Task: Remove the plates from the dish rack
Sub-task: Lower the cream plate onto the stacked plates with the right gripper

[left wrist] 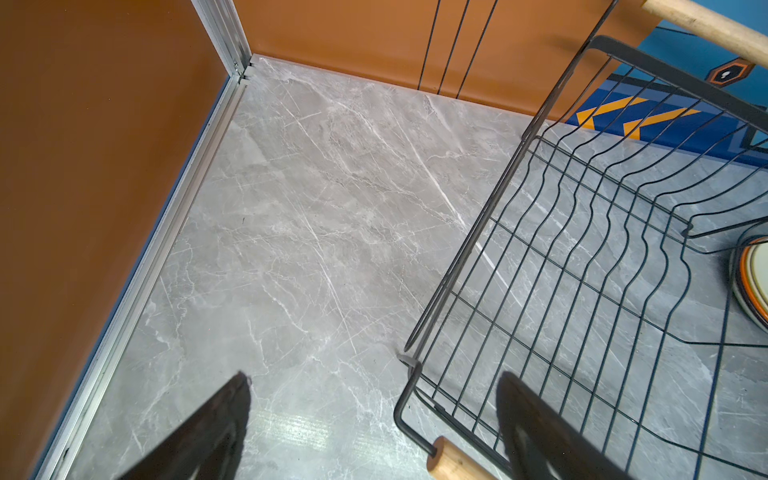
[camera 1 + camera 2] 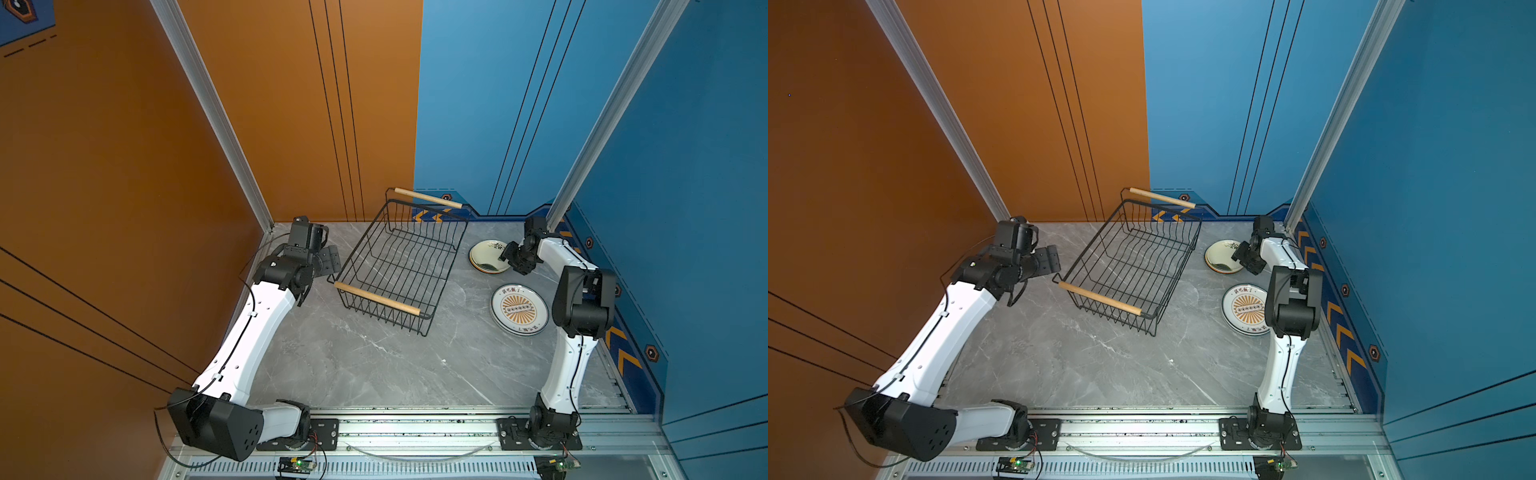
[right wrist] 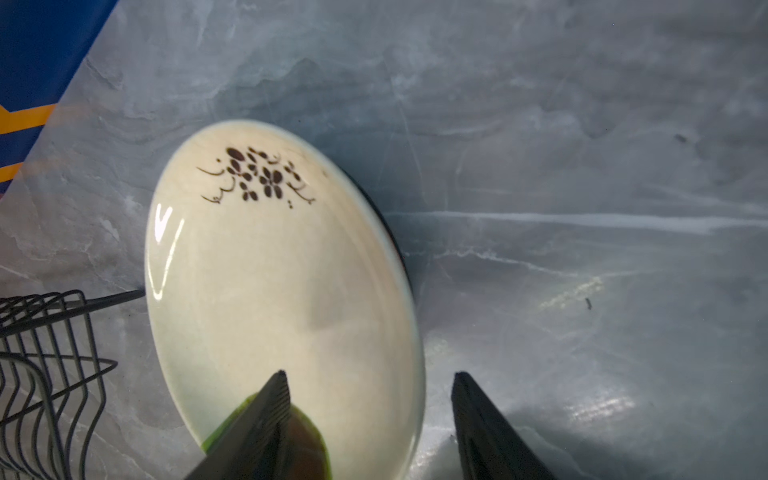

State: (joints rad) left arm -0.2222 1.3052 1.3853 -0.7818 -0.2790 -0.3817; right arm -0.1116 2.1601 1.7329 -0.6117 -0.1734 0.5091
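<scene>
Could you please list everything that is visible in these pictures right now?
Dish rack: one, black wire with wooden handles, mid-table, holding no plates.
Cream-topped plate stack: one, cream with dark floral mark, right of the rack, farther back; plate number unclear.
Sunburst-topped plate stack: one, white with orange sunburst, right of the rack, nearer.
Table: one, grey marble.
Orange wall: one, left and back.
Blue wall: one, back and right.
Left gripper: one, black, jaws open, beside the rack's left side.
Right gripper: one, black, jaws open, over the cream-topped stack's rim.
</scene>
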